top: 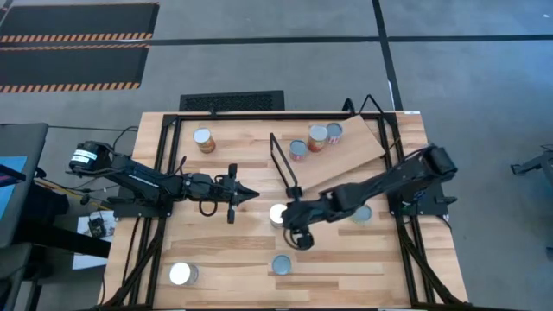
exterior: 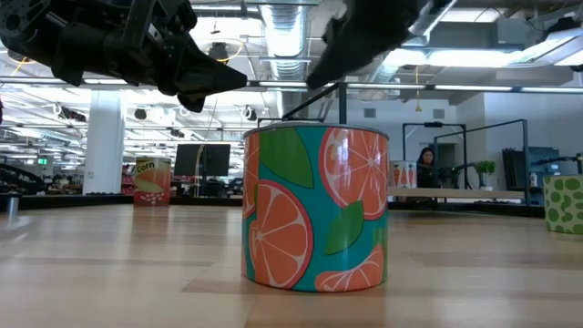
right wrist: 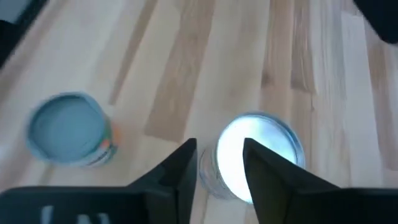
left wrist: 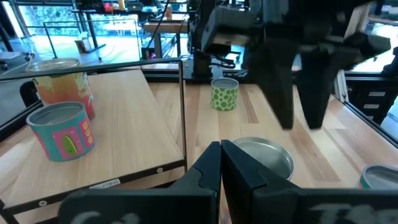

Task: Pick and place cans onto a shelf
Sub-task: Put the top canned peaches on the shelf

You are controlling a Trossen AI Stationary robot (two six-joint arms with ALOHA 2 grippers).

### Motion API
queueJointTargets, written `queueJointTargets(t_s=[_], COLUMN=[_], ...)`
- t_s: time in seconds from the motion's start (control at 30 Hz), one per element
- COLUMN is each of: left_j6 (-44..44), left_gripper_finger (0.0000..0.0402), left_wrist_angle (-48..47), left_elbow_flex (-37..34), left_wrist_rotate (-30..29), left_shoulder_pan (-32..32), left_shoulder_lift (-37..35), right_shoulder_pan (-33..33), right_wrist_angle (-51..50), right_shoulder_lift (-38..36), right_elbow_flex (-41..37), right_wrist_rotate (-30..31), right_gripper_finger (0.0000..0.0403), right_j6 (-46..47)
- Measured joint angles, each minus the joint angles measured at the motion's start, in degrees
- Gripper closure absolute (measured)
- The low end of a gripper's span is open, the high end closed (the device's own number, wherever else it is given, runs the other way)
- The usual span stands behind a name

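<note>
Nearest the low camera, an orange-slice can (exterior: 315, 209) stands upright on the light-wood table (top: 233, 250). Above a bright-topped can (top: 277, 213) at mid-table hangs the right gripper (right wrist: 219, 163), jaws released and straddling its rim. Three cans (top: 314, 141) rest on the tilted shelf (top: 346, 160). Left gripper (top: 244, 195) hovers nearby, jaws clenched. Beyond lies grey floor (top: 259, 52); a person (exterior: 425, 168) sits in the office behind.

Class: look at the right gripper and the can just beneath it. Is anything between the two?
Nothing visible. The right gripper hangs open directly over the bright-topped can mid-table, with only air between. The left gripper, shut, waits apart beside it.
</note>
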Motion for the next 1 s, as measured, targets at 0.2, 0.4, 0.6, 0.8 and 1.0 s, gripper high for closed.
queueJointTargets(t_s=[0.2,0.4,0.6,0.8,1.0], left_j6=[-0.04,-0.35,-0.28,-0.21,-0.2], left_gripper_finger=[0.0401,0.0401,0.0401,0.0401,0.0401], left_wrist_angle=[-0.15,-0.32,-0.21,-0.21,-0.19], left_elbow_flex=[0.0,0.0,0.0,0.0,0.0], left_wrist_rotate=[-0.04,-0.04,-0.04,-0.04,-0.04], left_shoulder_pan=[0.0,0.0,0.0,0.0,0.0], left_shoulder_lift=[0.0,0.0,0.0,0.0,0.0], right_shoulder_pan=[-0.11,-0.2,-0.53,-0.55,1.16], right_wrist_angle=[-4.58,-6.41,-6.53,-7.17,-10.97], right_shoulder_lift=[4.67,6.01,5.98,5.88,0.71], right_elbow_flex=[2.38,3.09,3.1,3.15,2.89], right_wrist_rotate=[2.5,2.57,2.49,1.33,-3.23], right_gripper_finger=[0.0235,0.0268,0.036,0.0387,0.0397], right_j6=[-3.15,-4.81,-5.08,-3.35,3.57])
